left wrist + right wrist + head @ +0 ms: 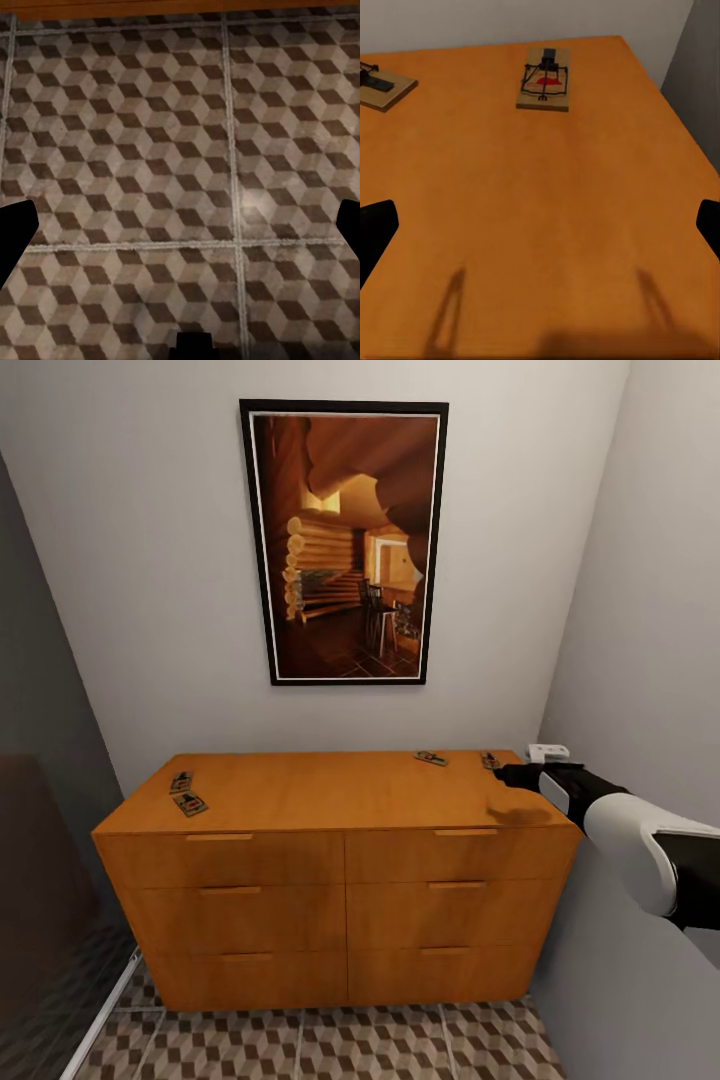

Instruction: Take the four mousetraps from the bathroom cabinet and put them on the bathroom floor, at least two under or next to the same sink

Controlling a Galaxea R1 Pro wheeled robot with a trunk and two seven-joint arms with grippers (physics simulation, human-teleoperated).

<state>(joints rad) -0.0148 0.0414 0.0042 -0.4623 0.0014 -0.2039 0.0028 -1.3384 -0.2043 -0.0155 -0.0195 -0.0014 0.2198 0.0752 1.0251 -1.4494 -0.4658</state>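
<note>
A low, wide orange-brown cabinet (340,880) with two columns of three drawers stands against a pale wall, under a framed picture (345,542) of a log-cabin room. Four mousetraps lie on the cabinet's flat top. Two sit close together near its left end: one (181,782) nearer the wall, the other (190,804) just in front of it. The third mousetrap (432,758) lies toward the right, near the back edge, and the fourth (490,761) lies further right, close to the right pincer (512,775).

The right arm (640,840), white with black sections, reaches in from the right, and its dark pincer hovers over the cabinet's right end. In the right wrist view its finger (375,232) tips show at both edges of the frame, spread wide with nothing between them, above bare wood. Ahead of them lies one trap with a red mark, another off to the side.

The left pincer (180,232) points down at the floor (150,150), tiled in a brown, beige and white cube pattern. Its fingers are spread wide and empty.

A small white fitting (548,752) sits on the right arm's wrist.
</note>
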